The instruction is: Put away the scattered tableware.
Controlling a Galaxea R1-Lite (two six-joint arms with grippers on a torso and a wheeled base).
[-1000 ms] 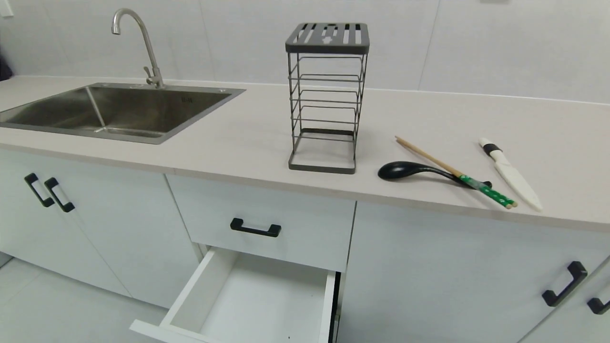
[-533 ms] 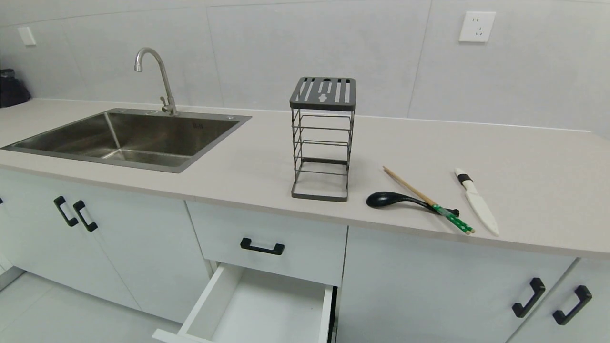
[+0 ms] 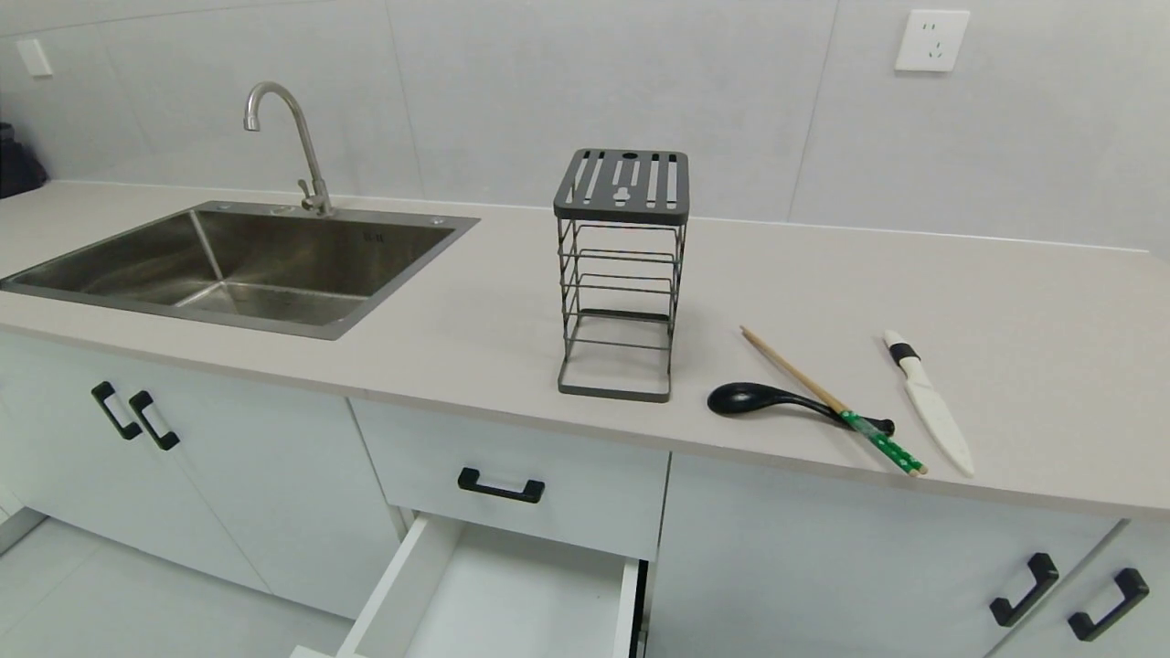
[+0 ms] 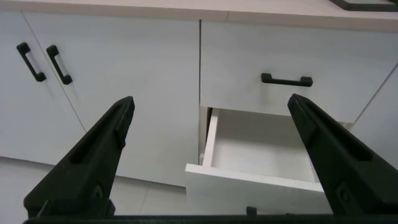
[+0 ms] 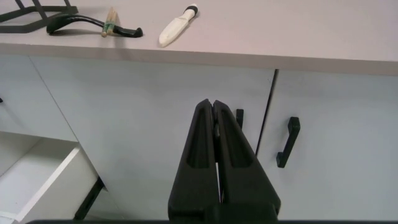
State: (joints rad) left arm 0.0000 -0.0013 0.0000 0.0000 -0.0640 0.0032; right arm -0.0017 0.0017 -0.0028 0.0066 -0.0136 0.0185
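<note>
Three pieces of tableware lie together on the desk (image 3: 457,311): a black spoon (image 3: 759,399), a pair of chopsticks (image 3: 827,399) lying across its handle, and a white knife (image 3: 928,407) just beside them. All three sit higher than the right tool (image 5: 212,104) and beyond it. That tool is closed, fingers pressed together, facing the cabinet doors. The left tool (image 4: 211,101) is spread wide, holding nothing, with the pulled-out drawer (image 4: 261,155) ahead of it. A wire rack (image 3: 622,274) stands near the spoon.
</note>
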